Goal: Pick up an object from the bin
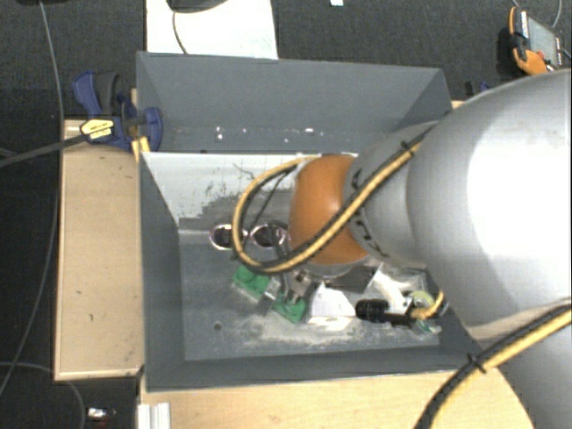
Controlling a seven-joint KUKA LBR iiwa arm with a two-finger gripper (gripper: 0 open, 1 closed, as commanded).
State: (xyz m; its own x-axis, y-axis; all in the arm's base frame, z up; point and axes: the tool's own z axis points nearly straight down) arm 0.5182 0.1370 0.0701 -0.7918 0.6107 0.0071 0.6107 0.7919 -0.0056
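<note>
The arm [487,213] reaches into the grey metal bin [165,266] from its right side, and its broad silver body covers the bin's right part. At the wrist sits an orange cover [323,206], with yellow-and-black cables [255,197] looping round its left side.

The gripper [290,290] is low in the bin, just under the orange cover, at about the middle of the floor and nearer the near wall than the far one. Whether its grasp is wide or narrow cannot be told, as the cover and the cables hide most of it, and nothing can be seen held in it.

The things nearest to it are two small green ones. One green piece [250,284] lies just beside the gripper on the side of the bin's left wall. The second green piece [290,310] lies just beside it toward the near wall. Whether either touches the gripper cannot be told.

A crumpled white thing [331,305] lies next to the second green piece, on the side of the right wall. Beyond it lies a black stubby thing [371,309], and a small yellowish thing [430,307] lies near the bin's near right corner, under the arm.

Two shiny metal rings [222,236] lie side by side on the floor toward the far left, at the foot of the far wall's slope, just beyond the green pieces.
</note>
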